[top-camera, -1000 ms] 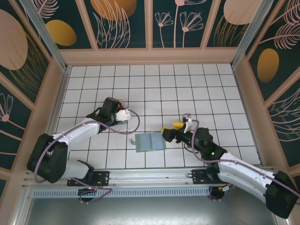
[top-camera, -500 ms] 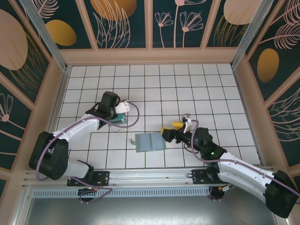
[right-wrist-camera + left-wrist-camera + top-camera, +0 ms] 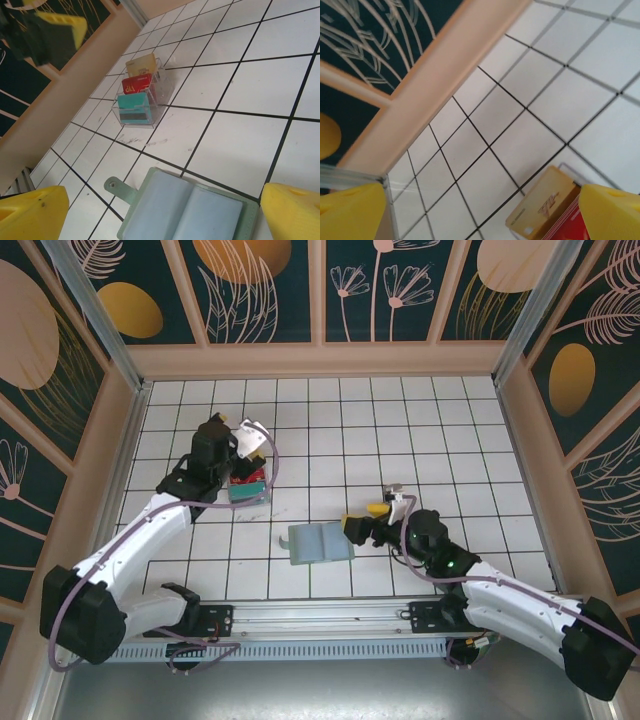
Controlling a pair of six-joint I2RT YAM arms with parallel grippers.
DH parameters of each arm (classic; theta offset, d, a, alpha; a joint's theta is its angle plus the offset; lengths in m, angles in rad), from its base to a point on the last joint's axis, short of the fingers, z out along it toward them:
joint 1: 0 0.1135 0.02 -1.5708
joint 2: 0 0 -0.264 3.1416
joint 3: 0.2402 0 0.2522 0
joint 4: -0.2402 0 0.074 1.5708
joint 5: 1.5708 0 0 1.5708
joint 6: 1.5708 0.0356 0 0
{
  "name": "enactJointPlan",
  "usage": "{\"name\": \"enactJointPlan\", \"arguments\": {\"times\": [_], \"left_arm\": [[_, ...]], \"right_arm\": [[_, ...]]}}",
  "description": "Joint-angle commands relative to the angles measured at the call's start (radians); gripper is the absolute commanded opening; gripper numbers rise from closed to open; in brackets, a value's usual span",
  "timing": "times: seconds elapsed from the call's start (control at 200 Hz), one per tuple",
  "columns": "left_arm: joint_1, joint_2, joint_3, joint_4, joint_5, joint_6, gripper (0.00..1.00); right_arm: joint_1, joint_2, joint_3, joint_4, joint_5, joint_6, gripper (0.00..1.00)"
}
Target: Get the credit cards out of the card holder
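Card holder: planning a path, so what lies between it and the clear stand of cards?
Between card holder and stand: bare tile, faintly scuffed; right wrist view.

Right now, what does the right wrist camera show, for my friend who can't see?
A flat grey-green folding wallet lies open on the white tiled table, between two yellow end effector fingertips. Farther off stands a clear box holding tan, red and teal cards.

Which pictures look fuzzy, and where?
Left wrist view: the left fingertips in the bottom corners are blurry, the tiles sharper. Right wrist view: the right fingertips blur too, the card holder looks clear. Top external view: sharp and evenly lit.
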Motion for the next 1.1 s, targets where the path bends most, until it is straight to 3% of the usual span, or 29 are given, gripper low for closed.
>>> {"name": "enactJointPlan", "arguments": {"times": [0.0, 0.27, 0.5, 0.616, 0.731, 0.786, 0.906, 1.091], "left_arm": [[0.007, -0.039, 0.040, 0.000, -0.073, -0.280, 0.99], [0.006, -0.012, 0.117, -0.224, -0.069, -0.631, 0.99], [0.007, -0.051, 0.063, -0.330, 0.028, -0.968, 0.99], [0.006, -0.077, 0.023, -0.349, 0.008, -1.158, 0.99], [0.006, -0.153, -0.026, -0.336, 0.047, -1.199, 0.99], [0.007, -0.214, -0.075, -0.293, 0.106, -1.171, 0.99], [0.006, -0.344, -0.193, -0.216, 0.146, -1.278, 0.99], [0.003, -0.394, -0.325, -0.128, 0.287, -1.429, 0.79]], "right_arm": [[0.006, 0.008, 0.040, -0.020, 0.001, -0.018, 0.99], [0.006, 0.094, 0.105, -0.109, 0.017, -0.030, 0.99], [0.009, 0.197, 0.130, -0.104, 0.001, -0.030, 0.98], [0.010, 0.241, 0.135, -0.096, -0.011, -0.027, 0.89], [0.011, 0.286, 0.142, -0.098, -0.015, -0.015, 0.77], [0.012, 0.309, 0.139, -0.096, -0.016, -0.004, 0.66], [0.016, 0.376, 0.142, -0.121, -0.011, 0.033, 0.39], [0.046, 0.386, 0.123, -0.151, 0.039, 0.080, 0.37]]}}
